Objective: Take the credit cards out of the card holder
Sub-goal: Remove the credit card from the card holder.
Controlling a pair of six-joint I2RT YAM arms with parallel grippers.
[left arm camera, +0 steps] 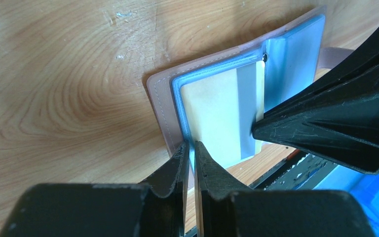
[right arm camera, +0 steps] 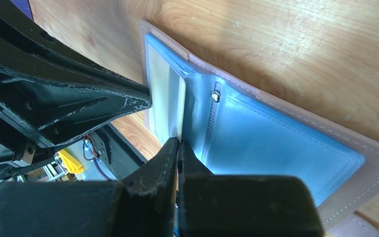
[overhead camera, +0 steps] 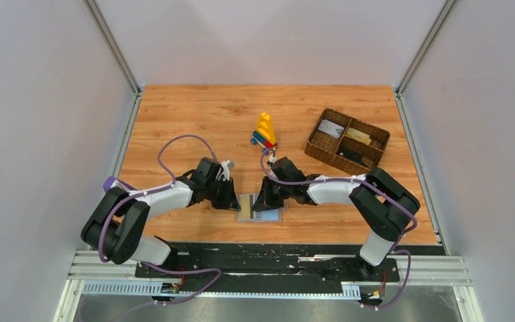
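The light-blue card holder (overhead camera: 260,208) lies open at the table's near edge between both grippers. A pale tan card with a grey stripe (left arm camera: 222,111) sits in its left pocket, its edge sticking out toward the fold; it also shows in the right wrist view (right arm camera: 164,98). My left gripper (left arm camera: 191,148) is shut on the blue rim of the holder's (left arm camera: 177,94) left panel. My right gripper (right arm camera: 178,144) is shut on the card's edge beside the fold. The holder's right panel (right arm camera: 276,143) shows no card.
A brown woven basket (overhead camera: 375,155) at the back right holds a greyish-white card (overhead camera: 332,129), a tan card (overhead camera: 359,136) and a black card (overhead camera: 353,155). A yellow, red and blue toy (overhead camera: 264,131) stands mid-table. The black base rail (overhead camera: 268,251) runs just below the holder.
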